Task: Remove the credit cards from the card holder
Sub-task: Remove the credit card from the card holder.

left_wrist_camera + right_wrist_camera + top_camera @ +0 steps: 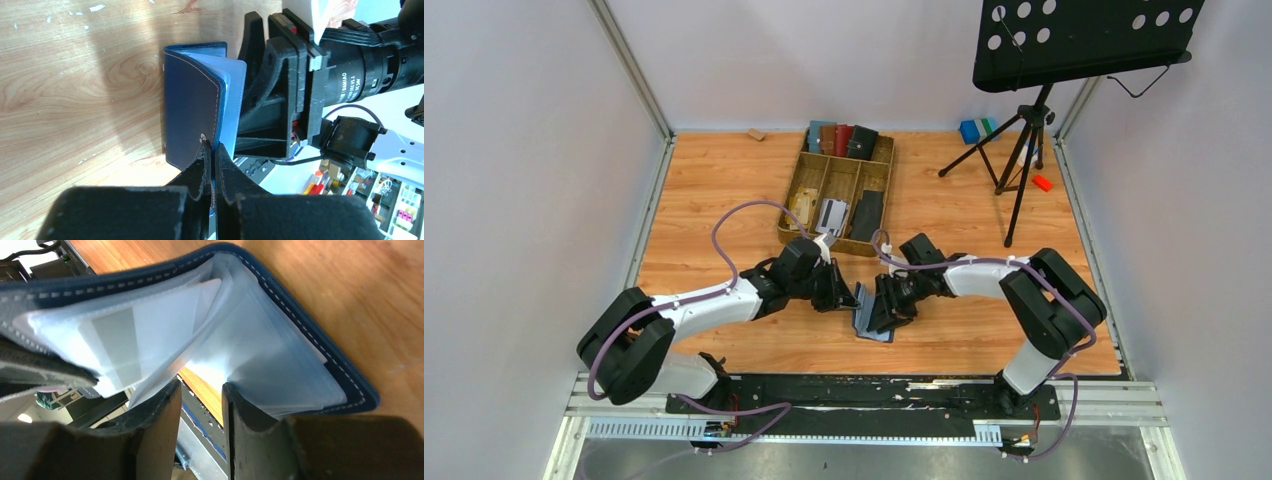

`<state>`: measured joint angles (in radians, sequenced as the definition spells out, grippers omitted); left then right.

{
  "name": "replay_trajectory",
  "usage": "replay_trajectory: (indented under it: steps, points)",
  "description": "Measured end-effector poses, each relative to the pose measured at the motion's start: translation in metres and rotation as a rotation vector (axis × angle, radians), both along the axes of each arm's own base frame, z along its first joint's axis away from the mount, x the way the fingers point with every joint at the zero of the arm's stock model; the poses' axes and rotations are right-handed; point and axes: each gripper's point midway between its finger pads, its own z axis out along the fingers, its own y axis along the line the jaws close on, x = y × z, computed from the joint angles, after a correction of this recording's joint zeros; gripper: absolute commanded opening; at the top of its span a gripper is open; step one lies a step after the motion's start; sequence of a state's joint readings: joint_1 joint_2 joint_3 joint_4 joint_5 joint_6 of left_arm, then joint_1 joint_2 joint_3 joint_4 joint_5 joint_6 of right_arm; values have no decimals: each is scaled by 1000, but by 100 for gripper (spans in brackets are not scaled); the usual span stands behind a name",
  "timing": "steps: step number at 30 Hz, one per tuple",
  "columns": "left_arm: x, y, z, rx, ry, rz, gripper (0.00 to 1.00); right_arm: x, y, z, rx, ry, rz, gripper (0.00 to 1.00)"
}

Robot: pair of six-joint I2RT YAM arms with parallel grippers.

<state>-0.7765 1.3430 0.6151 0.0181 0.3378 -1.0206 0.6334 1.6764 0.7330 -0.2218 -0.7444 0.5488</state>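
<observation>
L gripper (212, 151) clamped the card holder (190, 100) cover; R gripper (201, 395) sat narrowly parted below clear sleeves (260, 355), white card (150, 325) inside.

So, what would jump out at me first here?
Mid-table, a navy card holder is propped open between two grippers. The left gripper pinches its cover; the right gripper sits open at its clear sleeves. Behind them, a wooden tray contains more holders.

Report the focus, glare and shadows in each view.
Top external: sharp, evenly lit, only soft shadows on the table. Left wrist: card holder crisp, left gripper blurred up close. Right wrist: clear pockets washed out by glare, right gripper dark and soft.
</observation>
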Motion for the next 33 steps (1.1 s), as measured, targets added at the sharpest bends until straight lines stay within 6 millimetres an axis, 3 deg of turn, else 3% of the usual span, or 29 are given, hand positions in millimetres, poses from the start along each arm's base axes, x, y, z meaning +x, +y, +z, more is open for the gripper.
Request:
replay_trajectory:
  steps: [9, 17, 25, 28, 33]
  points:
    - [-3, 9, -11, 57, 24, 20, 0, 8, -27, 13, 14, -102, -97, 42]
    - [-3, 10, -12, 64, 27, 22, 0, 25, -33, 42, 25, -284, -133, 40]
    - [-4, 11, -14, 71, 33, 23, 0, 33, -35, 58, 35, -365, -156, 39]
    - [-4, 11, -14, 70, 32, 23, 5, 33, -31, 54, 45, -343, -143, 36]
    - [-5, 12, -16, 58, 29, 25, 24, 23, -32, 16, -16, -201, -124, 25]
